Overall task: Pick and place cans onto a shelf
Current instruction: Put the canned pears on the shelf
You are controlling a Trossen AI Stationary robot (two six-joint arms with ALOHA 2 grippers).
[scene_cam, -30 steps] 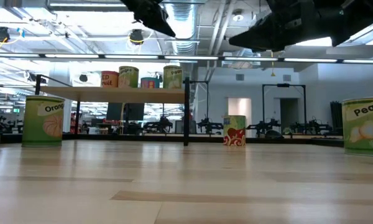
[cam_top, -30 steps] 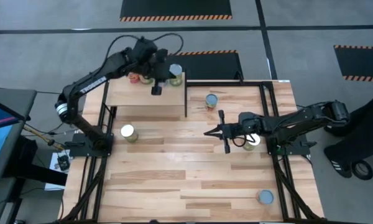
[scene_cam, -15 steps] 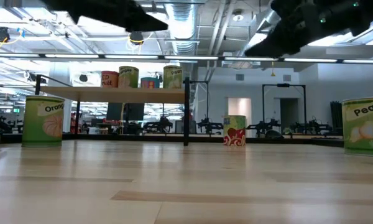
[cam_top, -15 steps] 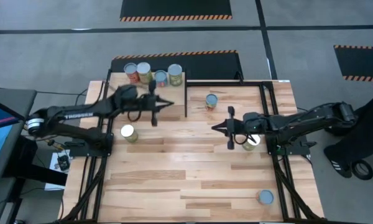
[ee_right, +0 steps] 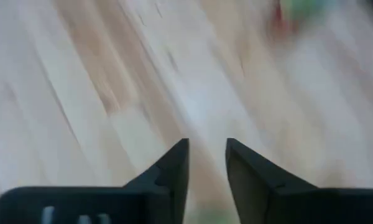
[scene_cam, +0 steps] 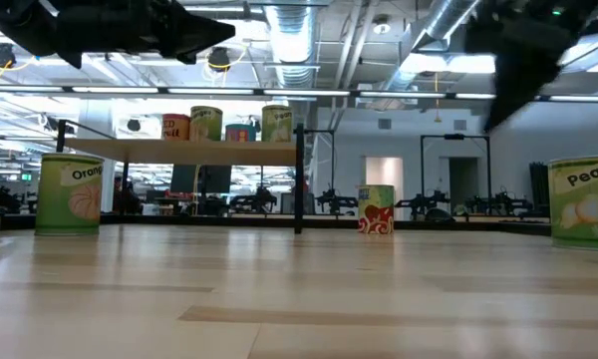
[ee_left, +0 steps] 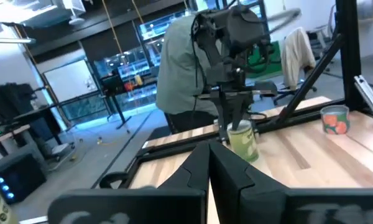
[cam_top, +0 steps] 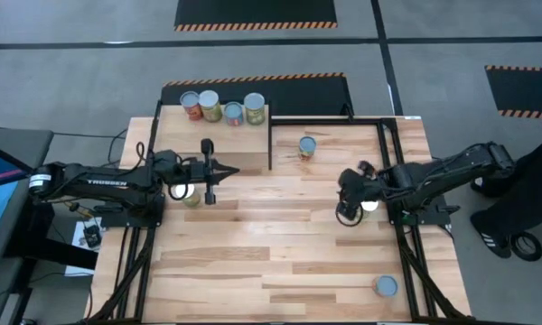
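Nearest, close to the counter's (cam_top: pixel 280 262) front right corner, a silver-lidded can (cam_top: pixel 385 286) stands alone. Further in, toward the right edge, the right pincer (cam_top: pixel 347 217) points down at the planks just beside a can labelled "Pears" (scene_cam: pixel 585 202); its wrist view shows the two fingers (ee_right: pixel 174 168) parted with bare wood between them, gripping nothing. Toward the left edge, at about the same depth, the left pincer (cam_top: pixel 209 171) reaches inward over the counter beside a can with an orange-fruit label (scene_cam: pixel 70 193). Its fingers (ee_left: pixel 196 171) are pressed together and carry nothing. In the left wrist view the far arm stands directly over the "Pears" can.

Beyond these, a red-and-green labelled can (cam_top: pixel 306 146) sits by itself toward the back edge, right of the dark upright post (scene_cam: pixel 299 179).

Farthest, the shelf (cam_top: pixel 185 135) occupies the back left corner. Four cans stand in a row along its rear edge: a red-labelled one (cam_top: pixel 191 105), a yellow-green one (cam_top: pixel 210 105), a smaller one (cam_top: pixel 234 113) with a blue lid, and a pale green one (cam_top: pixel 254 106) at the shelf's right end.
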